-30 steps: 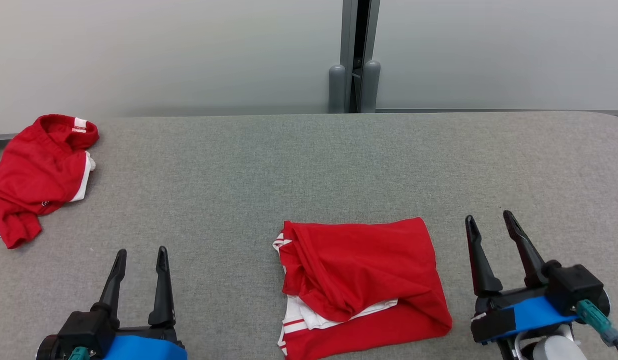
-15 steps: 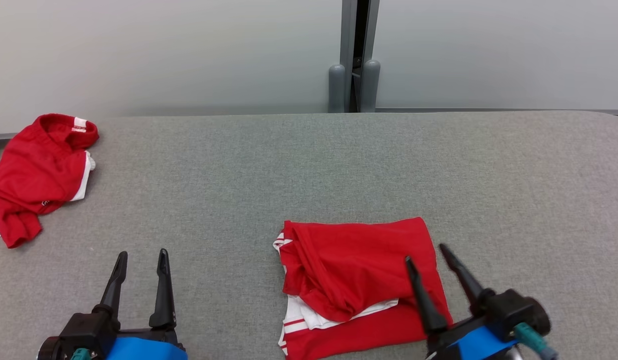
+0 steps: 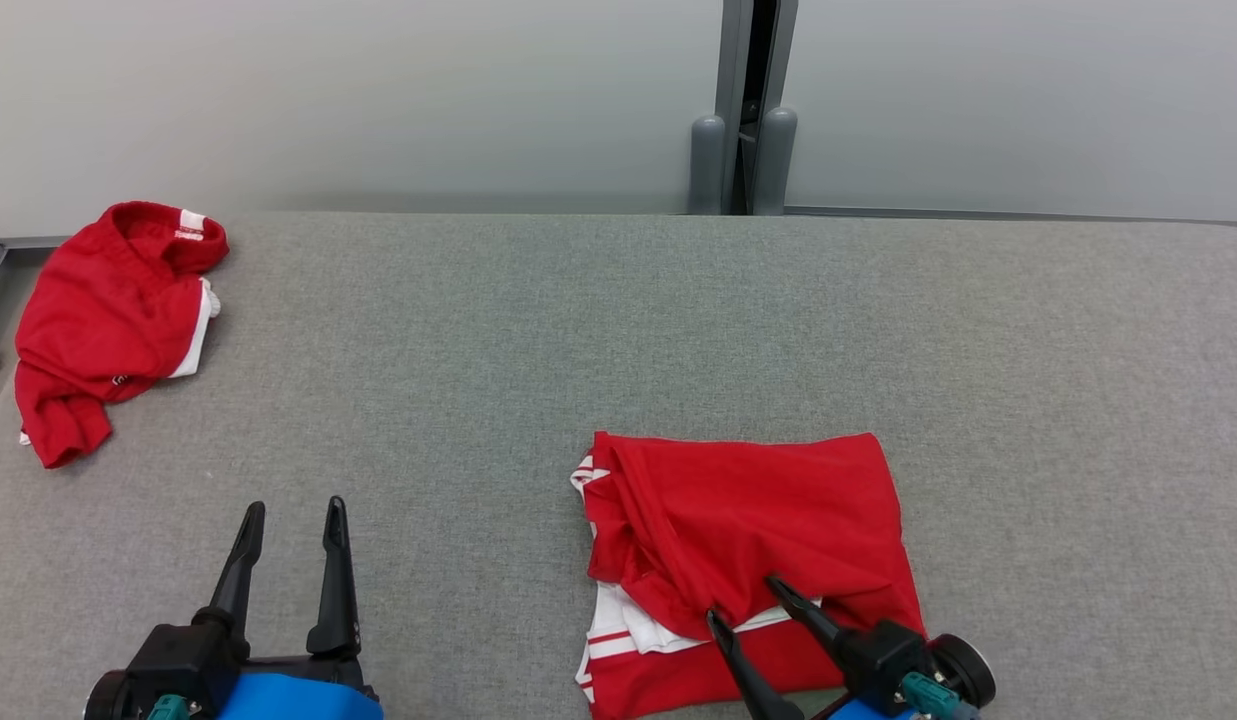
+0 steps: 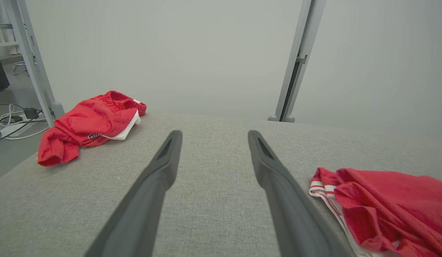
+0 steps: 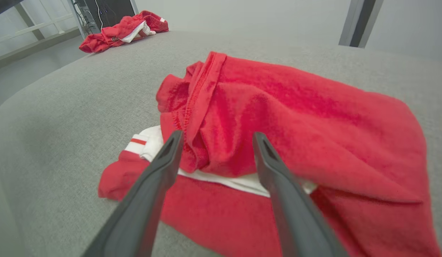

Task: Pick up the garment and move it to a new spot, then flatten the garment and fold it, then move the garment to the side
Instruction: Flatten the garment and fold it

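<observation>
Seemingly midway: partly folded, not yet moved aside.
At the right gripper [image 3: 741, 598]: jaws spread wide, nothing held, poised over the near edge of the partly folded garment [image 3: 758, 500], lying just ahead of it on the table [image 3: 578, 330]. Looks rumpled and only partly folded; more folding left. Far to its left, past the equally wide-spread, empty left gripper [image 3: 295, 505], another crumpled red garment [image 3: 108, 320].

The garment [image 3: 758, 500], red with white striped trim, lies loosely folded and rumpled near the grey counter's [image 3: 578, 320] front edge.
</observation>
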